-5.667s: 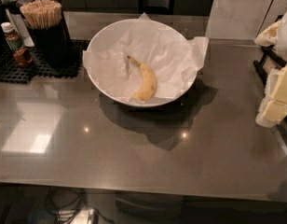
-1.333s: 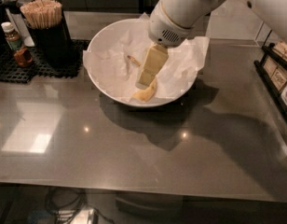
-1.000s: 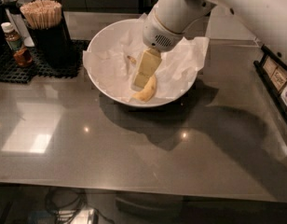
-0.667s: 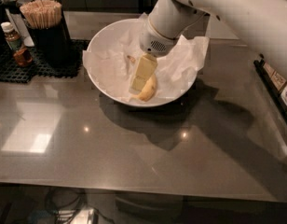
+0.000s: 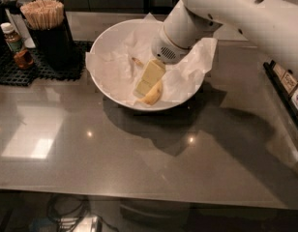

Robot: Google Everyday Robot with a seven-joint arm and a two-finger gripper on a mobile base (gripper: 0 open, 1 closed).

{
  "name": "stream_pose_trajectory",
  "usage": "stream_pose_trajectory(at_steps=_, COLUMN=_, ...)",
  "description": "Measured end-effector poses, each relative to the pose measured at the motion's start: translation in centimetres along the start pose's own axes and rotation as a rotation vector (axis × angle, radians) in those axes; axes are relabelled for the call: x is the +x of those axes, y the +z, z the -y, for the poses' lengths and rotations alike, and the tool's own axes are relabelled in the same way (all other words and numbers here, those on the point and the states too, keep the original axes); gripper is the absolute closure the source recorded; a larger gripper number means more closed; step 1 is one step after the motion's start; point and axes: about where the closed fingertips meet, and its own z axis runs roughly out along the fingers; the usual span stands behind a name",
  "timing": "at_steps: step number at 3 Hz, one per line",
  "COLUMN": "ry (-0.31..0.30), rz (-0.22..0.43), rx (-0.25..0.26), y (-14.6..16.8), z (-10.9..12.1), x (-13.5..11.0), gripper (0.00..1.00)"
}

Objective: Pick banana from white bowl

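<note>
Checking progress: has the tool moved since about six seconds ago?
Yes. The tool has swung left from the right edge of the counter into the white bowl, and is now low over the banana.

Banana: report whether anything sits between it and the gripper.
Nothing visible does. The gripper is down inside the white bowl, directly over the banana and covering most of it. Only the crumpled paper lining lies around and under them.
</note>
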Motion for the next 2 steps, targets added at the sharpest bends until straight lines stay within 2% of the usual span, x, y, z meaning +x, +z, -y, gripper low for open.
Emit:
stream_pose_trajectory(at_steps=1, ry=0.157, rz=0.04, rx=0.084, y=0.33, z=0.47, x=1.26, gripper=0.0)
stream_pose_trajectory(at_steps=2, ry=0.194, rz=0.057, rx=0.099, y=0.63, z=0.71, x=1.07, gripper=0.0)
